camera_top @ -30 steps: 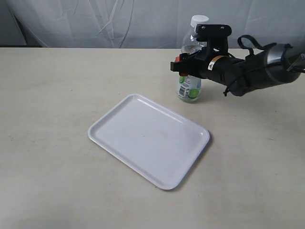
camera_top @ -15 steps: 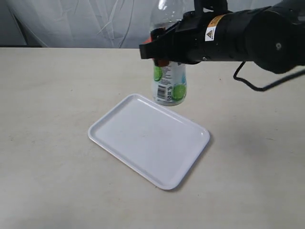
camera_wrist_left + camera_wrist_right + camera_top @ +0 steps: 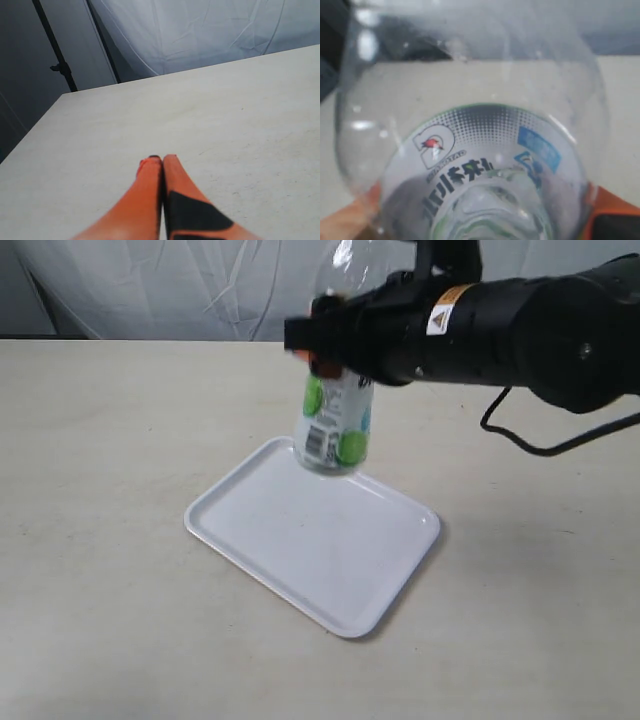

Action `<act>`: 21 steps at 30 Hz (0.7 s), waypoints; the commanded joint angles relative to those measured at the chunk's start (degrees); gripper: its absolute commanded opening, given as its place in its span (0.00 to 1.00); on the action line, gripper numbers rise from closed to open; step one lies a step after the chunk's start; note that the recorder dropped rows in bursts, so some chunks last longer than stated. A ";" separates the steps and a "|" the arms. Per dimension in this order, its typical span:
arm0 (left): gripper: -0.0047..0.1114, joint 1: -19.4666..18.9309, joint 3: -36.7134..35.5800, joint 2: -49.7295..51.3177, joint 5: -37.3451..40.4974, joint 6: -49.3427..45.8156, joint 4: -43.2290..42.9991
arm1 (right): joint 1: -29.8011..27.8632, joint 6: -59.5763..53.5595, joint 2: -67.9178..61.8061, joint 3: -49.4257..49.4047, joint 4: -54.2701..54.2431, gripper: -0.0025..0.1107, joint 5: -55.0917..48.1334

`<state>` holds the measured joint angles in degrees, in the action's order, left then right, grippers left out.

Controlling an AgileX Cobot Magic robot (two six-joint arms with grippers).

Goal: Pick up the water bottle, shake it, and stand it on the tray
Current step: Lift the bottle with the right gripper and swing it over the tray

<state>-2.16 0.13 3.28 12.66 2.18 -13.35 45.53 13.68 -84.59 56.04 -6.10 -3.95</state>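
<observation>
Beige table (image 3: 100,490), white tray (image 3: 262,532), right pincer (image 3: 328,343) gripping barcoded water bottle (image 3: 336,428)

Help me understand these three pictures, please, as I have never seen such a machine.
It is a robot with two arms, each ending in a gripper. The wide picture comes from a camera off the arms: the right gripper holds the water bottle over the far edge of the white tray on a beige table. The other two come from wrist cameras: one shows the left gripper, shut and empty, the other the bottle close up.
</observation>
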 commanded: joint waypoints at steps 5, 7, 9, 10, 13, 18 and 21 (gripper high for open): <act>0.04 -0.05 -0.13 -0.24 -0.76 0.40 0.21 | 0.91 1.92 6.47 1.29 28.57 0.02 -11.21; 0.04 -0.05 -0.13 -0.24 -0.76 0.40 0.21 | -2.67 18.25 7.26 1.42 32.10 0.02 -5.74; 0.04 -0.05 -0.13 -0.24 -0.76 0.40 0.21 | -3.87 29.42 7.26 1.42 29.86 0.02 -2.17; 0.04 -0.05 -0.13 -0.24 -0.76 0.40 0.21 | -2.23 29.48 7.26 1.30 29.58 0.02 -0.98; 0.04 -0.05 -0.13 -0.24 -0.76 0.40 0.21 | 5.12 15.45 8.39 1.30 36.76 0.02 -5.44; 0.04 -0.05 -0.13 -0.24 -0.76 0.40 0.21 | 4.53 27.54 10.92 1.30 54.94 0.02 -15.07; 0.04 -0.05 -0.13 -0.24 -0.76 0.40 0.21 | 2.06 48.61 11.02 1.14 54.98 0.02 -9.87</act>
<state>-2.16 0.13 3.28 12.66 2.18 -13.35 49.17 47.61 -74.54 57.05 46.09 -17.92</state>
